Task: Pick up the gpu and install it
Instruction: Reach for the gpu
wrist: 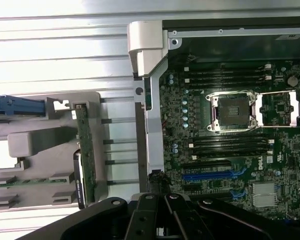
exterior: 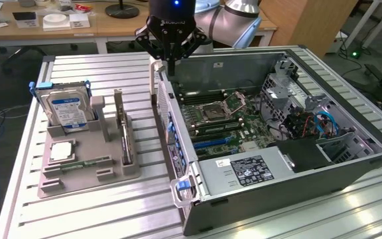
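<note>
Resting on the slatted table (exterior: 111, 214), the open computer case (exterior: 277, 194) lies on its side, motherboard (exterior: 224, 124) exposed. Just beside it, on the exterior view's left, a grey holder (exterior: 95, 144) carries the gpu (exterior: 123, 134), standing on edge in a slot. Its long axis runs parallel to the case wall, and its flat faces point to the exterior view's left and right. It is judged light, stiff, thin and fragile: pinch the upper edge near mid-length, across the faces. The gripper (exterior: 169, 64) hovers over the case wall, fingers pressed together, empty.

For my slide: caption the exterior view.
Shut claw above the open computer case; gpu upright in the grey holder.
</note>
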Motion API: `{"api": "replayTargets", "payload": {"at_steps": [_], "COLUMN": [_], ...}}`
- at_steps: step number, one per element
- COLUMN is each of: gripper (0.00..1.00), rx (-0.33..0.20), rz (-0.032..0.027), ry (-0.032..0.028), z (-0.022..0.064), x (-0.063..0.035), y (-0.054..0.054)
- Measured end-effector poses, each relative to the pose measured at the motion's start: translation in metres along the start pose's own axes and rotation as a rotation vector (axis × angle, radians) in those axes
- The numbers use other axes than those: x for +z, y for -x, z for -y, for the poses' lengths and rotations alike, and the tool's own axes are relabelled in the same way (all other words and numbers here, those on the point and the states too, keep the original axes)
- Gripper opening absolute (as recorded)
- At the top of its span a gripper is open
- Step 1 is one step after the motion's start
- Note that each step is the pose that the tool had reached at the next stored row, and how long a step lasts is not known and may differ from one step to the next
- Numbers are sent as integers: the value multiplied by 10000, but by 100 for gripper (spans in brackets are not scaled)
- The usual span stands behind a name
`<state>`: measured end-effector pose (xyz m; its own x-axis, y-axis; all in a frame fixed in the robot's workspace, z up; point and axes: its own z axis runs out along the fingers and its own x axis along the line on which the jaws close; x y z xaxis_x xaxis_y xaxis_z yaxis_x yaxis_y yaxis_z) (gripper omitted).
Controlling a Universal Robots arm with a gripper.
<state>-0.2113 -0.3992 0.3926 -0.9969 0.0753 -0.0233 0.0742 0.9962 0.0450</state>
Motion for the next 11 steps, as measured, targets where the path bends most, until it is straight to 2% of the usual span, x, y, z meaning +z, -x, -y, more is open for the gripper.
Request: {"api": "replayTargets", "payload": {"at_steps": [11], "gripper": [11], "rx": [-1], "rz": [0], "ry": [0], "z": [10], "x": [-2], "y": [-122]}}
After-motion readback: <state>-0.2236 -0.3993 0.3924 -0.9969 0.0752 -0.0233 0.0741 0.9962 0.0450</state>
